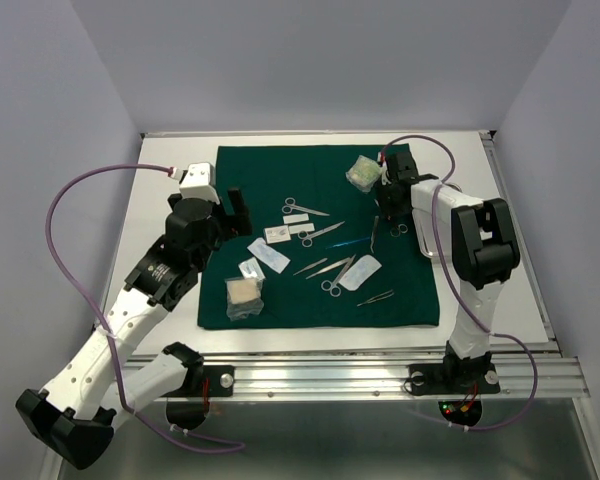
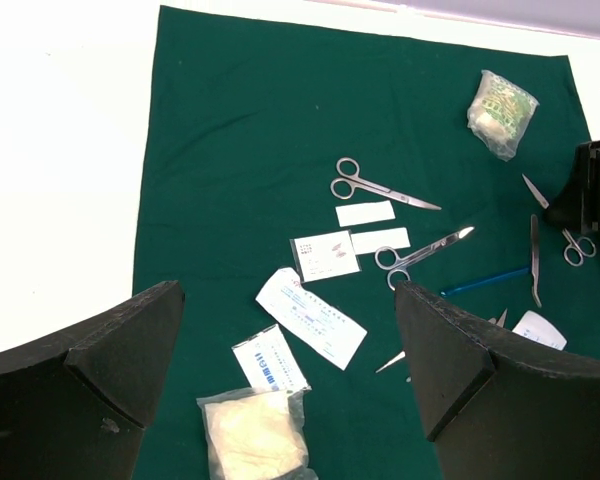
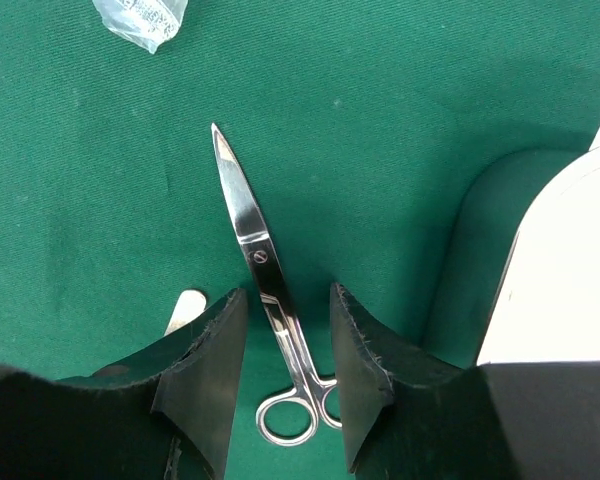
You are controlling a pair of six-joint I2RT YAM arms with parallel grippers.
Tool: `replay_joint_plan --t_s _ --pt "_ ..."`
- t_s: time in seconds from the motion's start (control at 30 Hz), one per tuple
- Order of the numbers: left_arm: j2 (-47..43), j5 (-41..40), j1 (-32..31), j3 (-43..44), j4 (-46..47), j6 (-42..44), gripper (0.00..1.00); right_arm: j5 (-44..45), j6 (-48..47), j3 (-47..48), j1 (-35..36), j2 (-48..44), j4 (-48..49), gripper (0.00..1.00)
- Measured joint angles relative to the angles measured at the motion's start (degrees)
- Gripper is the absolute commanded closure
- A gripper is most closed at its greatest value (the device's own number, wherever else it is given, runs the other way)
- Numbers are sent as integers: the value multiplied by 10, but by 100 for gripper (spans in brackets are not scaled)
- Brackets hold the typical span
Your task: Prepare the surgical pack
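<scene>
1. Black left gripper [image 2: 285,292] hangs over the dark green cloth drape [image 2: 240,120], fingers spread wide.
2. Silver metal scissors [image 2: 380,188] lie mid-cloth, with a second shiny pair of scissors [image 2: 420,252] just below and small white paper packets [image 2: 325,255] beside them.
3. Clear plastic bag of white gauze [image 2: 255,435] sits at the bottom.

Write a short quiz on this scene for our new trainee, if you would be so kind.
1. True or false: the scissors lie between the fingers of the right gripper, flat on the green drape.
2. The left gripper is: A) open, holding nothing; B) shut on forceps; C) shut on a steel tray.
3. What sits near the drape's far right corner in the top view?
Key: 1 true; 2 A; 3 a clear bag of gauze.
</scene>
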Motion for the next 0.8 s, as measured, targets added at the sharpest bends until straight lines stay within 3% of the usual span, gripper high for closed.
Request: replay_joint_plan --t_s 0.2,0.37,0.7,0.8 --pt "-3 -1 0 -7 0 0 1 -5 0 0 0 1 0 64" --pt "-3 -2 0 -10 -2 0 1 -11 0 -1 0 1 4 78" --pt "-3 -2 0 -10 -4 0 1 -15 -4 -1 0 1 4 71" --pt "-3 -2 0 -10 -4 0 1 -14 -4 -2 0 1 5 74"
